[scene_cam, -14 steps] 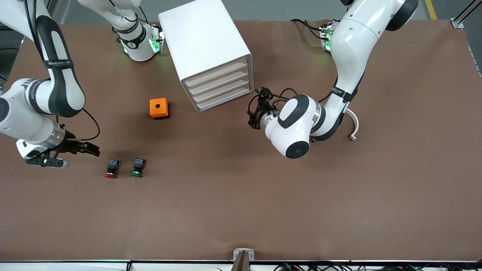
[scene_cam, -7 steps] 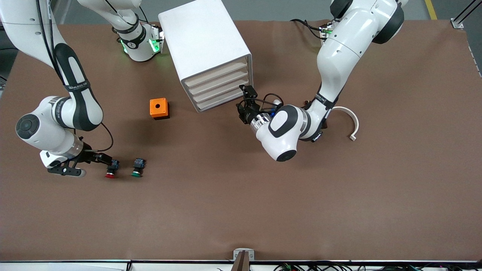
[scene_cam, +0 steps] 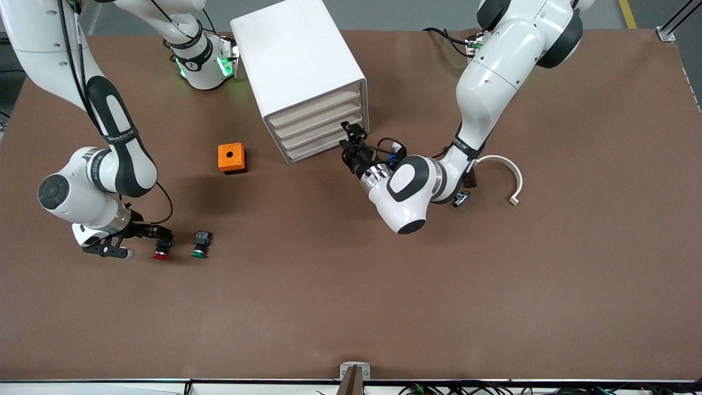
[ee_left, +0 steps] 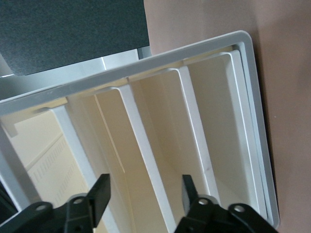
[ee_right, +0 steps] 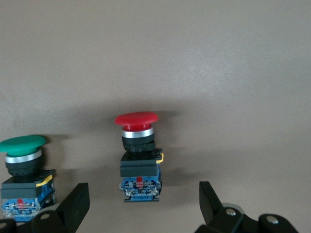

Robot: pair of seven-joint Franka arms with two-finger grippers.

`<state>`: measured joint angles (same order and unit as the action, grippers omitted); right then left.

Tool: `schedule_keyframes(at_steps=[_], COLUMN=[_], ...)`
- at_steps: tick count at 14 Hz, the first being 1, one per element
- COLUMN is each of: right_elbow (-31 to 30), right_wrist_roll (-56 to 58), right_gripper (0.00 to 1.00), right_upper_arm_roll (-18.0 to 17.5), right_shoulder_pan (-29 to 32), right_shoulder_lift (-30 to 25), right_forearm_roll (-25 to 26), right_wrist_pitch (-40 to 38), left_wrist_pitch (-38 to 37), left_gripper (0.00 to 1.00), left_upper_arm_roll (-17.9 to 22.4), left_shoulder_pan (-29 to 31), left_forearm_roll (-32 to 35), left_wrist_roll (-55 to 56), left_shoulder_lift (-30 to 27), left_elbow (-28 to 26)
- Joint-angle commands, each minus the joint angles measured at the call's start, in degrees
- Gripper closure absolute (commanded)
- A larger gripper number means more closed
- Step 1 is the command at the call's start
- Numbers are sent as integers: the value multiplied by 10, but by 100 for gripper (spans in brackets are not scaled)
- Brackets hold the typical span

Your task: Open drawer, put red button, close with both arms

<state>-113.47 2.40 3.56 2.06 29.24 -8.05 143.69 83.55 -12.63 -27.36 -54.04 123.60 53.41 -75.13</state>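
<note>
**A:** Between my right gripper's (ee_right: 141, 204) spread jaws on the brown table (scene_cam: 351, 296) lies the small red button (ee_right: 137, 156) with its black-and-blue blocky body. Its long axis runs away from my palm, cap outermost.

**B:** And the green-capped button (ee_right: 22, 174)?

**A:** Just outside one finger, beside the red one. My right arm is much the nearer.

**B:** Your left gripper (ee_left: 143, 194)?

**A:** At the white plastic drawer cabinet's (scene_cam: 307, 82) lower drawer fronts, fingers apart with one front's edge between them; gripping or not, I cannot tell.
</note>
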Motion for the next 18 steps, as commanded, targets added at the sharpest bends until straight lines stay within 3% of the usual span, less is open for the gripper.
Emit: schedule_keyframes(at_steps=[1, 9, 11, 14, 15, 16, 17, 18], right_elbow=[8, 25, 25, 25, 25, 25, 26, 27], right_wrist_roll=[0, 0, 0, 1, 1, -1, -2, -1], right_gripper=[0, 1, 9, 41, 57, 80, 93, 97], right_upper_arm_roll=[0, 0, 0, 0, 0, 0, 0, 0], right_shoulder_pan=[-11, -11, -10, -12, -12, -11, -11, -10], right_shoulder_lift=[13, 46, 48, 48, 48, 48, 47, 47], right_forearm_roll=[-14, -13, -13, -13, -13, -13, -13, -13], right_wrist_pitch=[9, 16, 16, 12, 11, 9, 8, 9], left_wrist_pitch=[-13, -29, -29, -29, -29, -29, -29, -29], left_gripper=[41, 42, 49, 58, 60, 64, 68, 72], left_upper_arm_roll=[1, 1, 1, 1, 1, 1, 1, 2], left_shoulder_pan=[-19, -43, -45, -63, -67, -72, -74, -74], left_forearm_roll=[-17, -27, -35, -51, -49, -47, -45, -44], left_wrist_roll=[13, 40, 38, 38, 37, 37, 37, 38], left_shoulder_lift=[6, 25, 26, 33, 33, 33, 34, 35], left_elbow=[10, 4, 3, 3, 3, 3, 3, 2])
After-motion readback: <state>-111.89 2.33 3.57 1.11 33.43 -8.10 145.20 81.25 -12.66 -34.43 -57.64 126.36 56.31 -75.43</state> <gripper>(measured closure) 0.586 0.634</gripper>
